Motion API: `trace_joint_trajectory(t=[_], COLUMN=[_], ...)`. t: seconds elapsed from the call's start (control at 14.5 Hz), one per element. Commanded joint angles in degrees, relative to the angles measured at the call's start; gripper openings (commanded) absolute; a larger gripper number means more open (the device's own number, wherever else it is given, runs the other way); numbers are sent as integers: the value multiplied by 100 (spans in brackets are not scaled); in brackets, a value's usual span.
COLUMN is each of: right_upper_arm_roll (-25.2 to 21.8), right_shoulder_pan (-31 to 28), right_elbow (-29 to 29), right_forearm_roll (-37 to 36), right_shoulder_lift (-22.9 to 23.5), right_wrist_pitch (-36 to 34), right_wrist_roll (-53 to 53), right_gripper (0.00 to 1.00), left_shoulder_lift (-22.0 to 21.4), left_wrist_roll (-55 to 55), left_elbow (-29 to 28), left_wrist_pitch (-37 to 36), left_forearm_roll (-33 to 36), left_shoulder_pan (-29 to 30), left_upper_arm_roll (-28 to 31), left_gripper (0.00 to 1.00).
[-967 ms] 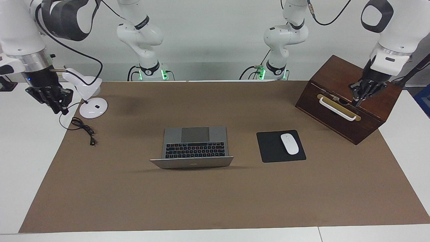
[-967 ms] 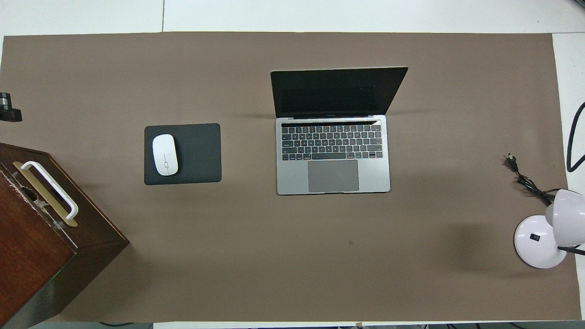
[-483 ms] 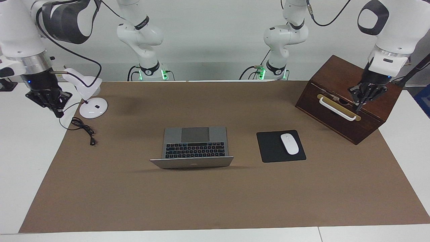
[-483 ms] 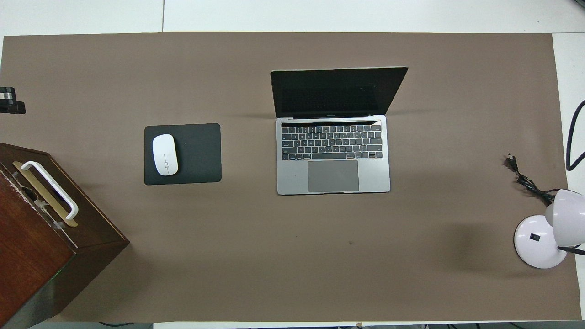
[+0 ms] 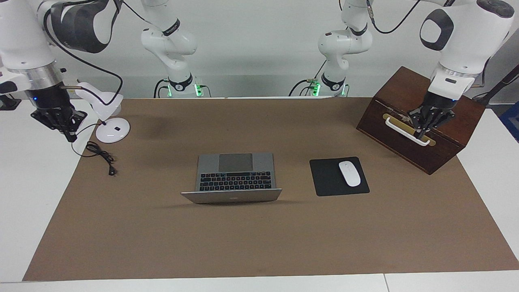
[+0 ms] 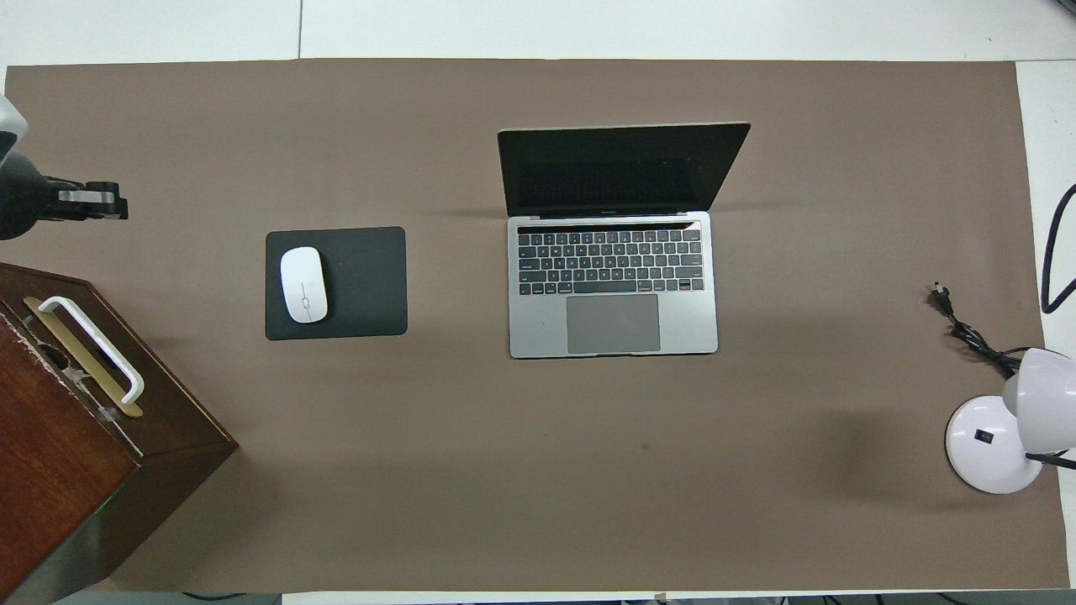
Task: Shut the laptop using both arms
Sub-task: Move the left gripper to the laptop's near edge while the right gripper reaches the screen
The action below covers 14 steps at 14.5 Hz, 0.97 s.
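Observation:
The silver-grey laptop [image 5: 233, 178] stands open in the middle of the brown mat. Its keyboard and trackpad face the robots and its lid leans away from them. In the overhead view the laptop [image 6: 614, 286] shows a dark screen. My left gripper [image 5: 421, 132] hangs high over the mat, beyond the wooden box and clear of its white handle, well apart from the laptop. It enters the overhead view [image 6: 118, 204] at the edge. My right gripper [image 5: 69, 136] hangs over the white table beside the lamp, also well apart from the laptop, and is out of the overhead view.
A black mouse pad [image 5: 324, 178] with a white mouse [image 5: 349, 173] lies beside the laptop toward the left arm's end. A dark wooden box [image 5: 405, 149] stands at that end. A white desk lamp [image 5: 112, 129] and its black cable [image 5: 99, 156] lie at the right arm's end.
My left gripper has moved toward the middle of the table and now shows more in the overhead view. My right gripper has barely moved. The laptop has not moved.

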Motion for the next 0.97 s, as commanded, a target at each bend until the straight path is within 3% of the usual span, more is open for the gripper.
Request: trace_joint_trajectory(t=[0.0, 0.21, 0.62, 0.9], right_upper_arm_roll=[52, 52, 60, 122], right_shoulder_pan=[-66, -83, -75, 13], right_elbow=[12, 12, 495, 1310], right_forearm_roll=[55, 55, 29, -50], right_shoulder_lift=[27, 79, 483, 1193], right_wrist_pitch=[144, 214, 293, 284], right_wrist_roll=[-178, -186, -187, -187], right_gripper=[0, 0, 0, 0], left_shoulder_lift=[-585, -972, -1429, -1474], left_wrist_roll=[149, 149, 140, 140], left_elbow=[-1166, -2169, -3400, -4026], left_wrist_pitch=[1038, 2094, 3483, 4634], left_forearm_roll=[-337, -460, -513, -540], left_shoulder_pan=[-236, -640, -1466, -2046], left_upper_arm_roll=[69, 69, 69, 77], left_gripper=[0, 0, 0, 0])
